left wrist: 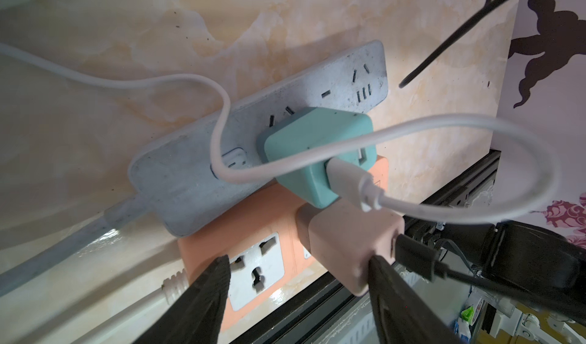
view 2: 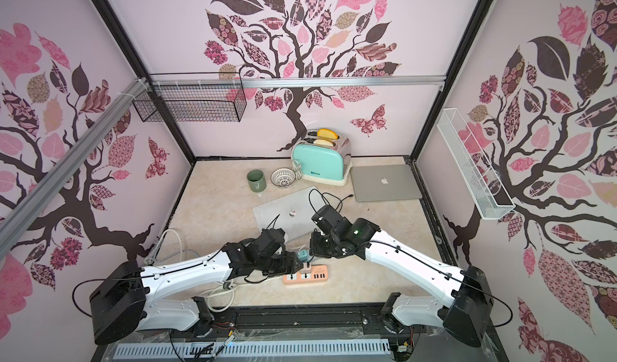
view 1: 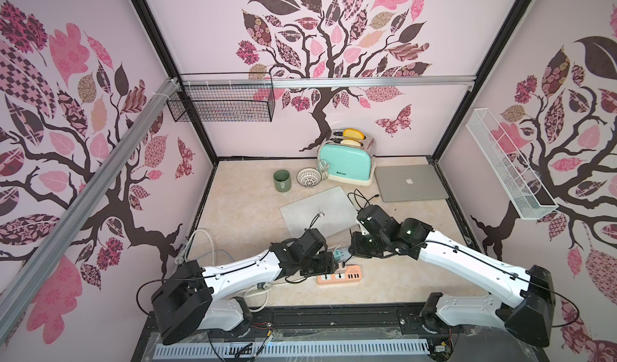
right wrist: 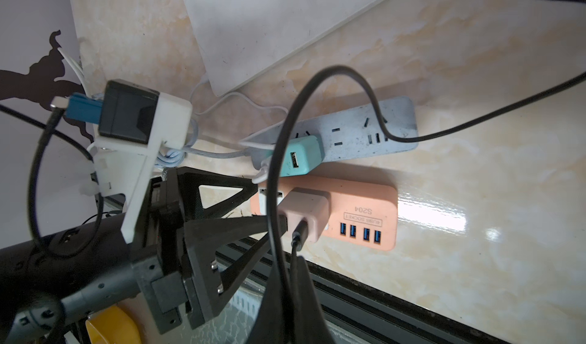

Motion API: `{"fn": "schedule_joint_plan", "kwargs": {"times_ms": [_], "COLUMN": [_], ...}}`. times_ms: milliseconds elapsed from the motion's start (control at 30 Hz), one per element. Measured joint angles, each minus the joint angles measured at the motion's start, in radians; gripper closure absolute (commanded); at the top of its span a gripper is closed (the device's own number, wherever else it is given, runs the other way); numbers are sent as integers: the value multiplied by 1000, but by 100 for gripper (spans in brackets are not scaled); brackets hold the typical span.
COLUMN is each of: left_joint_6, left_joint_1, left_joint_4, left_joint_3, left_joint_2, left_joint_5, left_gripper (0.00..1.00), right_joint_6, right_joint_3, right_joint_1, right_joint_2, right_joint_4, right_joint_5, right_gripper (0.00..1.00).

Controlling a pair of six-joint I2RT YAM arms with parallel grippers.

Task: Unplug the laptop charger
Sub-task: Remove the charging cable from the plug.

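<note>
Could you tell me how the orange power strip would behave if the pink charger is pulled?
The orange power strip looks light and lies loose on a glossy tabletop, so it would probably lift or slide with the pink charger. Its rigid shell should take the open left hand pressing it down.

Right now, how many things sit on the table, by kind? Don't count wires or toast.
Laptops: 2
Power strips: 2
Plug-in chargers: 2
Toaster: 1
Green cup: 1
White bowl: 1
Total: 9
</note>
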State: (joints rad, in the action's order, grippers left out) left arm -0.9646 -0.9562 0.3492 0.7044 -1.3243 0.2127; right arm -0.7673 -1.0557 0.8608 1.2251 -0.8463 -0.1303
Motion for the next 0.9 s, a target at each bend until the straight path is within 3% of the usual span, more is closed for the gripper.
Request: {"fn": "schedule_joint_plan", "kwargs": {"times_ms": [900], "left_joint_6": [16], "left_joint_1": [-3], "left_joint_4": [-108], "left_joint_3": [9], "left_joint_2": [31], "left_joint_5": [35], "left_gripper": [29], "right_joint_6": [-51], "right_joint_3": [-115], "right_joint_1": [6], "right_joint_2": [-71], "right_joint_4": [-177], "right_joint_5": [108], "right_gripper": [100]}}
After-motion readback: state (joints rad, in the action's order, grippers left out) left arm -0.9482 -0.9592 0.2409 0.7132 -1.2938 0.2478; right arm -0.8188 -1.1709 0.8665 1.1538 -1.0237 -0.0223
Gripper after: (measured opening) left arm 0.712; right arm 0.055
